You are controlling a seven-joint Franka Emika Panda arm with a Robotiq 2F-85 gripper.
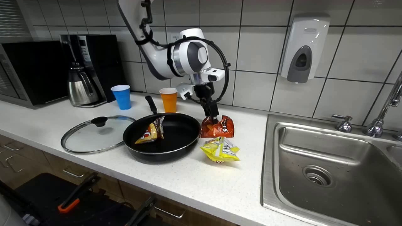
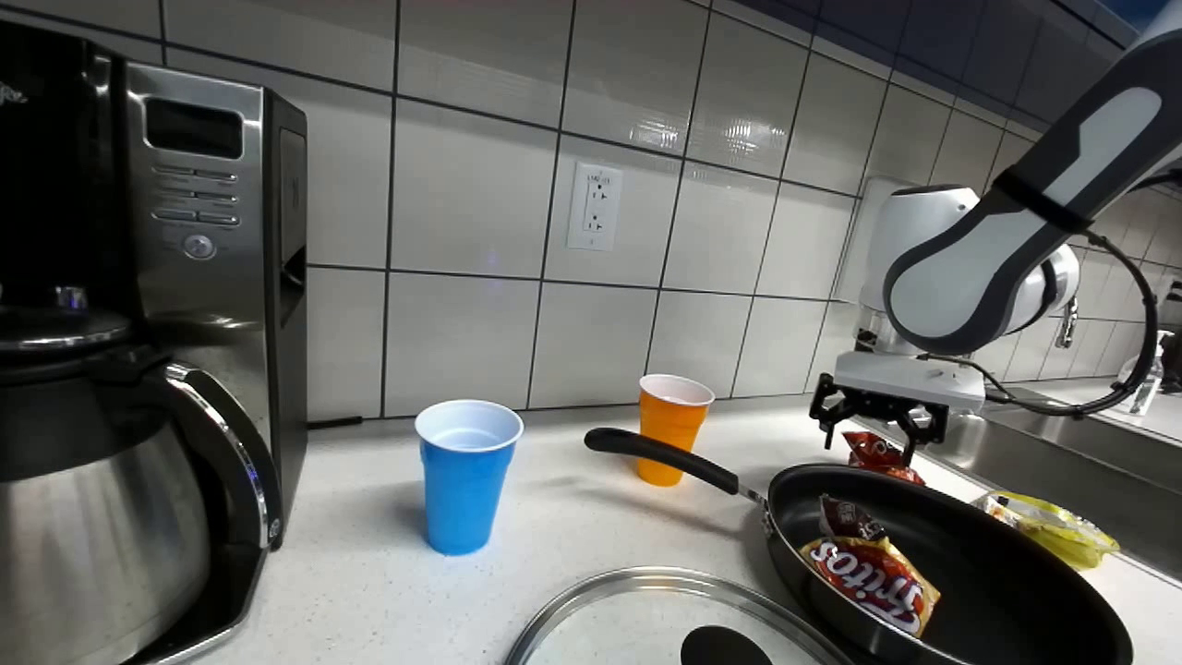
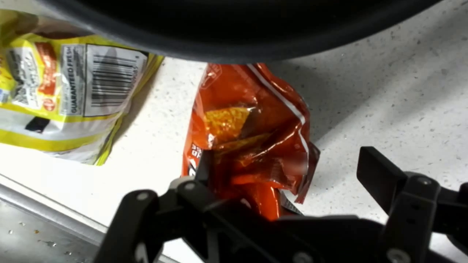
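My gripper (image 1: 215,120) points down over a red chip bag (image 1: 223,128) on the counter. It is open, with its fingers wide apart in the wrist view (image 3: 289,164). The left finger is at the bag's printed side, seemingly touching it; the right finger stands apart over bare counter. The red bag (image 3: 241,95) lies between and ahead of the fingers, its lower end partly hidden by the gripper. A yellow chip bag (image 1: 220,150) lies beside it and also shows in the wrist view (image 3: 69,87). A Fritos bag (image 2: 873,577) sits in the black pan (image 2: 1007,591).
The pan's rim (image 3: 241,53) is close to the red bag. Its glass lid (image 1: 84,136) lies beside it. An orange cup (image 1: 169,99) and a blue cup (image 1: 122,97) stand behind, near a coffee maker (image 1: 91,67). A steel sink (image 1: 271,163) borders the counter.
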